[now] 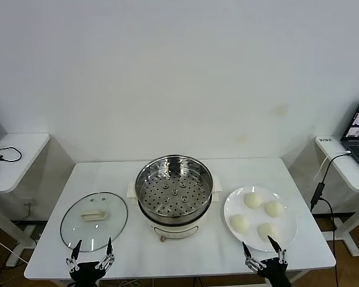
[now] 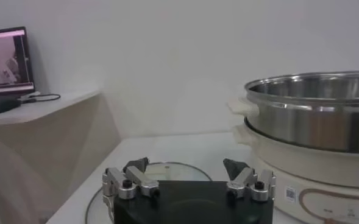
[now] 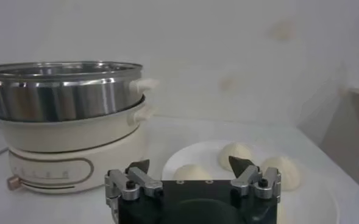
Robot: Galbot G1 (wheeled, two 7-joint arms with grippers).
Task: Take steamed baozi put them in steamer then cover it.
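Steamer [image 1: 174,194] centre, uncovered. Lid [image 1: 94,220] left, four buns [image 1: 256,215] on plate [image 1: 287,236] right. Left gripper [image 1: 93,246] and right gripper [image 1: 264,249] at near edge, fingers apart, empty.

The right claw [image 3: 188,165] stands with its fingers spread apart, holding nothing, well above the white worktop [image 3: 57,207]. Just beyond it, steamed baozi [image 3: 236,154] sit on a white plate [image 3: 322,204]. The steamer [image 3: 66,91] stands beside that plate.

steamer [image 1: 174,192]: shiny polished steel pot, perforated steel tray, smooth cream plastic base | cover [image 1: 94,220]: clear glossy glass, metal rim, matt cream plastic handle | steamed baozi [image 1: 253,201]: smooth, matt, pale dough | plate [image 1: 289,230]: glossy white | bench [image 1: 107,176]: smooth matt white | hands: black, with metal finger joints
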